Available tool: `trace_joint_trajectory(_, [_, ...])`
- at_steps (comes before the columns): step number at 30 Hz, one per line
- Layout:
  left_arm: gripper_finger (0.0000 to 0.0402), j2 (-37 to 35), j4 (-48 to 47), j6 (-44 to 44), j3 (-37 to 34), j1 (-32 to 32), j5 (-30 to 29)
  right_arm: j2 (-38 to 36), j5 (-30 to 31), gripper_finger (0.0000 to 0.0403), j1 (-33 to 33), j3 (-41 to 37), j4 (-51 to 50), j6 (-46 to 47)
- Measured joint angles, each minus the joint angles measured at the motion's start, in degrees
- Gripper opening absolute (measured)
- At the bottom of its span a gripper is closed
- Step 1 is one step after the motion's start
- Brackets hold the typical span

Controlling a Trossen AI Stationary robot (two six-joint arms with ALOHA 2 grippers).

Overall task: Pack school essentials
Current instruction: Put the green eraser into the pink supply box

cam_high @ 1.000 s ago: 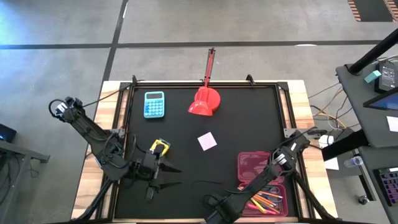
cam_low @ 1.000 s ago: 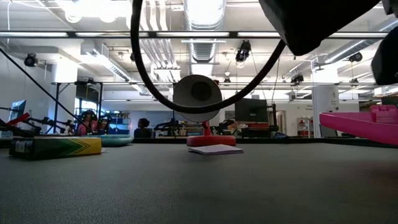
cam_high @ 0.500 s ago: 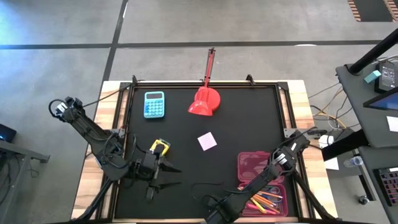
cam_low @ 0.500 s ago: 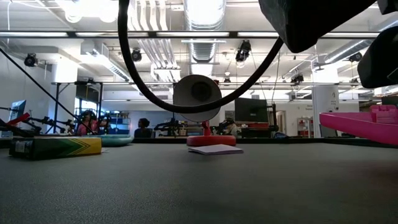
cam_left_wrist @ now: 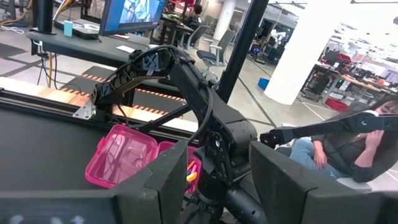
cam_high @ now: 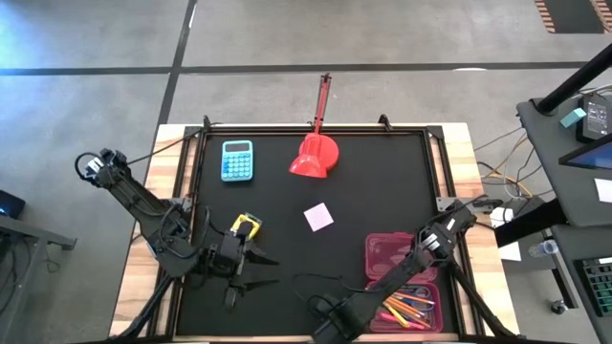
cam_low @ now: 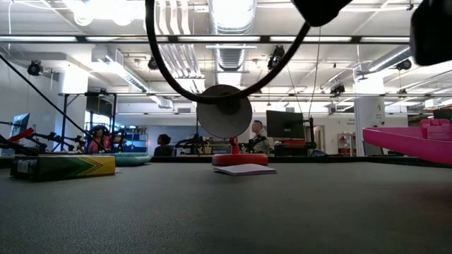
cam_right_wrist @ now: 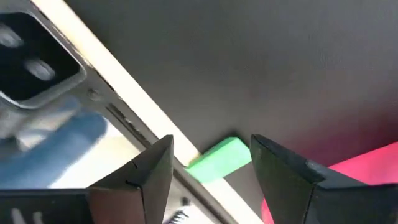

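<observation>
Both jaws stand apart, holding nothing. Orange and yellow pencils (cam_high: 413, 308) lie in the pink case (cam_high: 390, 253) at the mat's near right, to the right of the right gripper (cam_right_wrist: 211, 163). Crayon box (cam_high: 246, 225) lies just beside the left gripper (cam_high: 260, 268); note pad (cam_high: 318, 216) mid-mat.

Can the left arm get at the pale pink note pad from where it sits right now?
Probably yes. The left end effector is open at the near left of the table, and the pale pink note pad lies flat mid-table with bare mat between them. The crayon box sits aside, not on that line.
</observation>
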Motion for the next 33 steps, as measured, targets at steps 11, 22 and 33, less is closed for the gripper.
trace_joint_trajectory(11, [0.0155, 0.0, 0.0, -0.3, 0.0, 0.0, 1.9, 0.0, -0.1, 0.0203, 4.1, 0.7, 0.6, 27.9])
trace_joint_trajectory(22, [0.0155, 0.0, 0.0, -0.1, 0.0, 0.0, 2.0, 0.1, 7.7, 0.0203, 8.0, -2.2, 3.9, 40.7])
trace_joint_trajectory(33, [0.0155, 0.0, 0.0, 0.1, 0.0, 0.0, 2.0, 0.1, 13.1, 0.0203, 8.0, -4.9, 4.1, 43.9])
